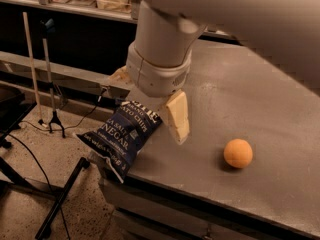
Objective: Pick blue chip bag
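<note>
Hovering pincer (151, 110) over bag (122, 136), grey table (250, 91)

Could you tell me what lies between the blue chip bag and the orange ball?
One finger of the gripper, which hovers over the blue chip bag, stands beside it; beyond, bare table to the orange ball, in the camera view.

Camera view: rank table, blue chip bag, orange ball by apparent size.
1. table
2. blue chip bag
3. orange ball
The gripper hangs open over the bag's top end, near the table's edge.
</note>
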Robot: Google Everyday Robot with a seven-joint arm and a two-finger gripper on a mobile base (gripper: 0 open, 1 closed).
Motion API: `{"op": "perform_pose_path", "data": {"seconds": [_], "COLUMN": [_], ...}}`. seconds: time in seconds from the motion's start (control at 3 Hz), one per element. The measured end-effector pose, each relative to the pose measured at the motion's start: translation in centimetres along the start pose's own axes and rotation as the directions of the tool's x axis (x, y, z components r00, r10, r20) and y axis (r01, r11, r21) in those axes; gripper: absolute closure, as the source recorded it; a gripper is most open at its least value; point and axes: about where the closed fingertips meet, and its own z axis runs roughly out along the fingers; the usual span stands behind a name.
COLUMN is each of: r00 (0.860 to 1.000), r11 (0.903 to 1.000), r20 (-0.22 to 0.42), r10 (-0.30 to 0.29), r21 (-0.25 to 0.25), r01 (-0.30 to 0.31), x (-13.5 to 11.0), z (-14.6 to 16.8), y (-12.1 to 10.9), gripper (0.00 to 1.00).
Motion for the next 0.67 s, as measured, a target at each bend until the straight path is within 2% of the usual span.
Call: {"op": "perform_pose_path", "data": {"seconds": [0.33, 0.67], "r00": [0.990, 0.974], "r11": [0.9903, 0.9745], "r20": [0.021, 0.050], "r10": [-0.138, -0.222], "r21": [0.019, 0.046], "r01": [0.137, 0.220], "x": [0.1, -1.1], "z": [3.2, 5.0], "y": [-0.8, -1.4], "gripper": [0.00, 0.00]}}
